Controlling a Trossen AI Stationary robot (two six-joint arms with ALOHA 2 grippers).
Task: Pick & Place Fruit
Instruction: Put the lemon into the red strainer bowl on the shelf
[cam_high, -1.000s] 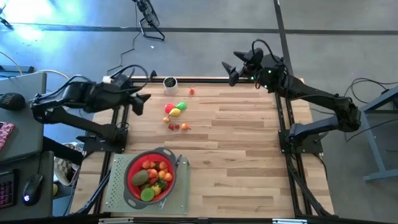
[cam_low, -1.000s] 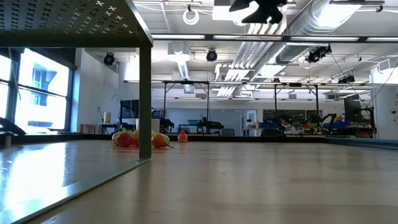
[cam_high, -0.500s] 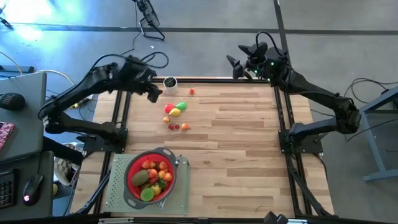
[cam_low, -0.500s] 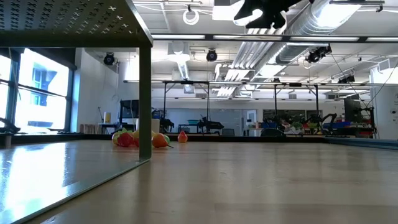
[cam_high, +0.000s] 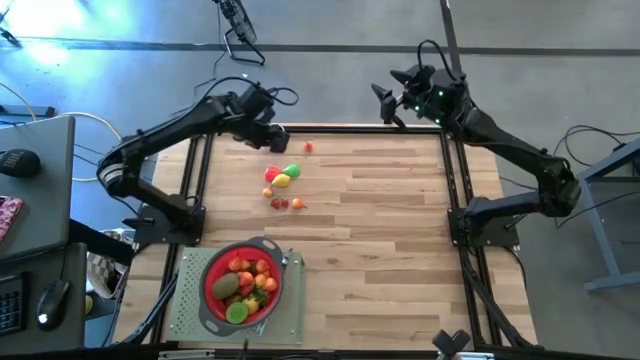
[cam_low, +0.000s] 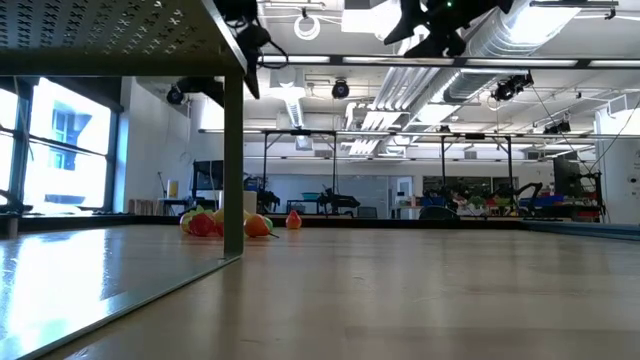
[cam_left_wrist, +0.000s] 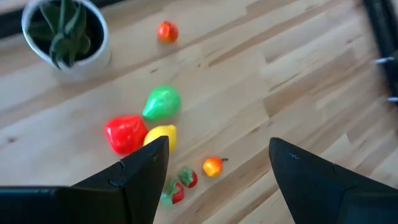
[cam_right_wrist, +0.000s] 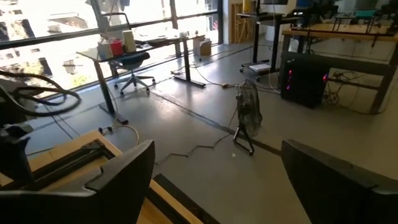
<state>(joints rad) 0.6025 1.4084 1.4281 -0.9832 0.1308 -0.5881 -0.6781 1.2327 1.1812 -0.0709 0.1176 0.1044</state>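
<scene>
We see the left gripper (cam_high: 268, 138) jaws apart, empty, above the far-left fruit (cam_high: 283, 176) cluster on the table (cam_high: 400, 250). Right gripper (cam_high: 385, 100), jaws apart, waits beyond the far edge. More fruit fills the red strainer (cam_high: 243, 284), near left.

Two dark jointed arms, black cables looped along them, green light on the right arm, broad black wedge-shaped fingers (cam_left_wrist: 140, 180)

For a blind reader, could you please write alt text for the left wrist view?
The open left gripper hangs above loose fruit on the wooden table: a red piece, yellow, green, small orange and two strawberries. A potted plant stands farther off.
</scene>
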